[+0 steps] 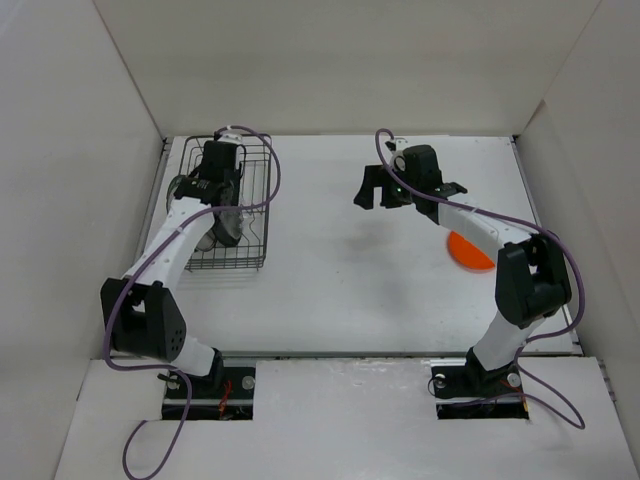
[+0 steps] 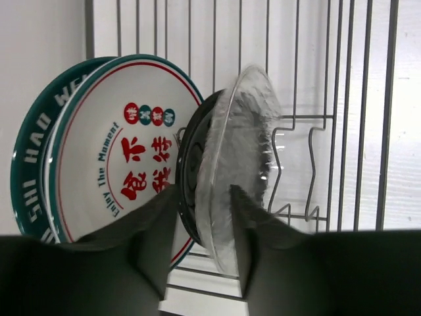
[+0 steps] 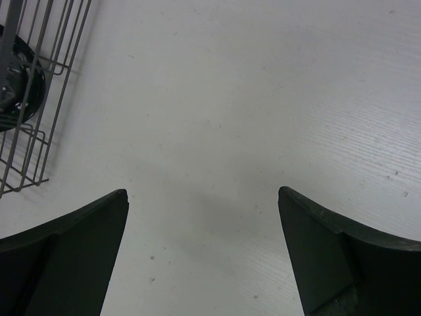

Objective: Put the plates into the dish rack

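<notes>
The dish rack point(image 1: 262, 170) stands at the far left; its wires fill the left wrist view point(image 2: 342, 131). In it stand on edge a white plate with a dark lettered rim point(image 2: 26, 158), a white plate with red markings point(image 2: 125, 151), a glossy black plate point(image 2: 191, 158) and the clear plate point(image 2: 240, 131). My left gripper point(image 1: 220, 200) reaches down into the rack, and its jaws point(image 2: 202, 197) are opening around the clear plate's lower rim, right beside the black plate. The orange plate point(image 1: 468, 252) lies flat at the right, partly under my right arm. My right gripper point(image 1: 408, 192) is wide open and empty above bare table point(image 3: 204, 197).
White walls enclose the table on the left, back and right. The rack's near corner point(image 3: 39, 131) and the black plate point(image 3: 16, 85) show at the left edge of the right wrist view.
</notes>
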Controlling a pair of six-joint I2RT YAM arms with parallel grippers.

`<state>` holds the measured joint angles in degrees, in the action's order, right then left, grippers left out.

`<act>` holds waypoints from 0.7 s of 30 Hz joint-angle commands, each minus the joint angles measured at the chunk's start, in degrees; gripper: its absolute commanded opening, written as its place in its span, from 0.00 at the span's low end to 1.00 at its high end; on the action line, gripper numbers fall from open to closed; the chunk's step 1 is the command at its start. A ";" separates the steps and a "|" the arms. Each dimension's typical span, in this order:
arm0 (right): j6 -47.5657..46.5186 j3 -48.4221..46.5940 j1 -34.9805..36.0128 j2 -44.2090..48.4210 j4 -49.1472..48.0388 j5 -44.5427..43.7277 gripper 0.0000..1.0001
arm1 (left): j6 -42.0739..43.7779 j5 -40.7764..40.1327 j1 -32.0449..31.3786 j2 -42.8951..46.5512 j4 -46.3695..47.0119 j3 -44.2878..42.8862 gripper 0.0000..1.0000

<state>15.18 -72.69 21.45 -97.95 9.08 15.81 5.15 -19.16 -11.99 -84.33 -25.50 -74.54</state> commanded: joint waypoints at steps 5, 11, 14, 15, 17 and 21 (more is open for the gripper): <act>-1.29 -0.88 -2.02 4.26 0.32 -1.31 1.00 | -0.84 2.99 -0.14 -0.30 0.54 1.42 0.47; -0.86 0.51 -7.38 7.42 5.67 -10.34 1.00 | 0.21 6.58 -0.14 0.31 -1.83 -2.53 0.87; 3.71 4.64 -15.45 11.02 5.34 -15.11 1.00 | 2.49 14.38 -0.14 1.54 -5.87 -8.49 1.00; 5.89 8.57 -18.09 12.86 4.72 -15.11 1.00 | 3.02 16.67 -0.14 0.93 -7.53 -10.51 1.00; 8.10 12.11 -25.36 14.53 3.93 -15.11 1.00 | 5.12 24.49 -0.14 -1.61 -13.16 -16.75 1.00; 10.92 20.81 -31.29 21.12 1.90 -17.74 1.00 | 6.27 32.24 -0.75 -3.73 -16.42 -21.87 1.00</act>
<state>22.52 -55.00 -8.73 -81.34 12.19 1.39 8.82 3.57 -12.10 -87.31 -36.51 -93.47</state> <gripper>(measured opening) 0.999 0.997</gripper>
